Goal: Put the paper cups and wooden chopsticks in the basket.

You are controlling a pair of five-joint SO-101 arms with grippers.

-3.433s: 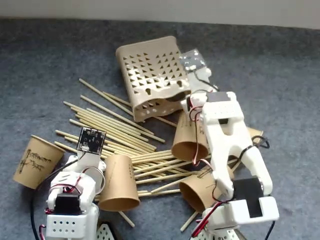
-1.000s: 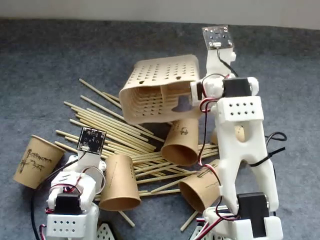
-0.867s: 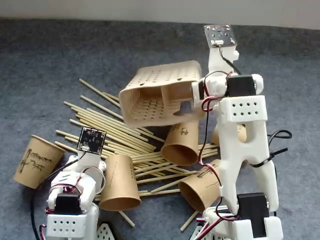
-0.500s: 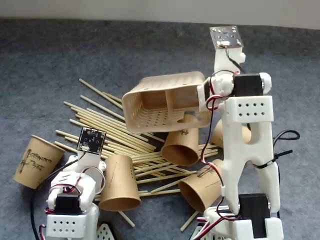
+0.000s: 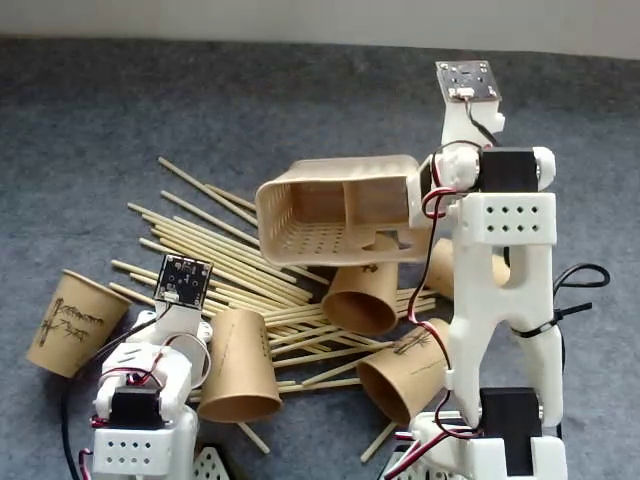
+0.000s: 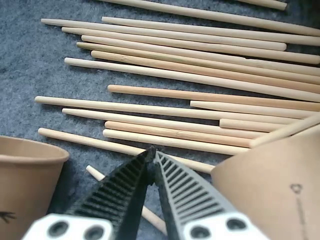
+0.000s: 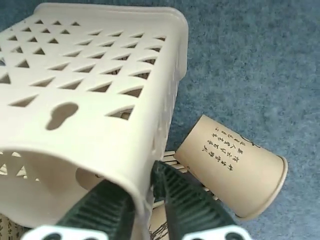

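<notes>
The right gripper (image 7: 150,176) is clamped on the rim of the basket (image 5: 335,243), which is tipped on its side over the scattered chopsticks (image 5: 215,243) and cups (image 5: 238,365). The left gripper (image 6: 151,152) hangs closed and empty above the chopsticks. The step seems to be righting the basket; next it needs setting down, mouth up.

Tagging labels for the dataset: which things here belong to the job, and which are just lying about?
Job: basket, on its side, rim held by right gripper; paper cups; wooden chopsticks, scattered; left gripper, shut over the chopsticks.
Lying about: grey carpet under everything; pale wall behind.
</notes>
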